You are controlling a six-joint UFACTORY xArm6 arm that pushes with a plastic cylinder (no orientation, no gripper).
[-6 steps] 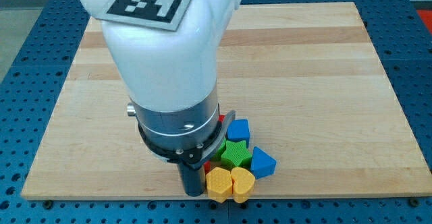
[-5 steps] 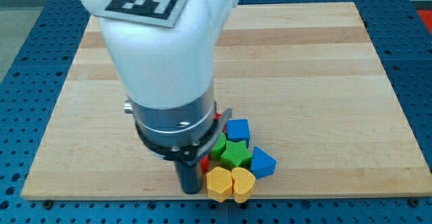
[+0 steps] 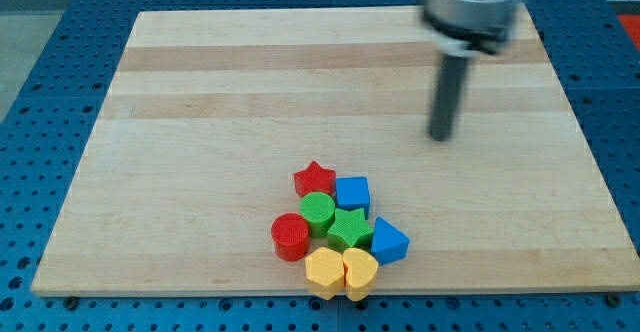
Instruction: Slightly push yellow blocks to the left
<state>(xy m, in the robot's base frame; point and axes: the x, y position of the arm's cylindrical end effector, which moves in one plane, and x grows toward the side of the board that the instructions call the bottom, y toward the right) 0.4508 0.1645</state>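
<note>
Two yellow blocks sit side by side at the board's bottom edge: a yellow hexagon (image 3: 324,270) and, touching its right side, a yellow heart (image 3: 360,270). They close the bottom of a tight cluster of blocks. My tip (image 3: 440,137) is far up and to the right of the cluster, over bare board, touching no block. The rod is blurred.
Above the yellow blocks are a red star (image 3: 314,179), a blue cube (image 3: 352,192), a green cylinder (image 3: 318,212), a green star (image 3: 350,228), a red cylinder (image 3: 291,237) and a blue block (image 3: 389,240). The wooden board (image 3: 200,122) lies on a blue perforated table.
The arm has moved from just left of the yellow hexagon up and to the right, uncovering the red star, green cylinder and red cylinder. The blocks have not visibly moved.
</note>
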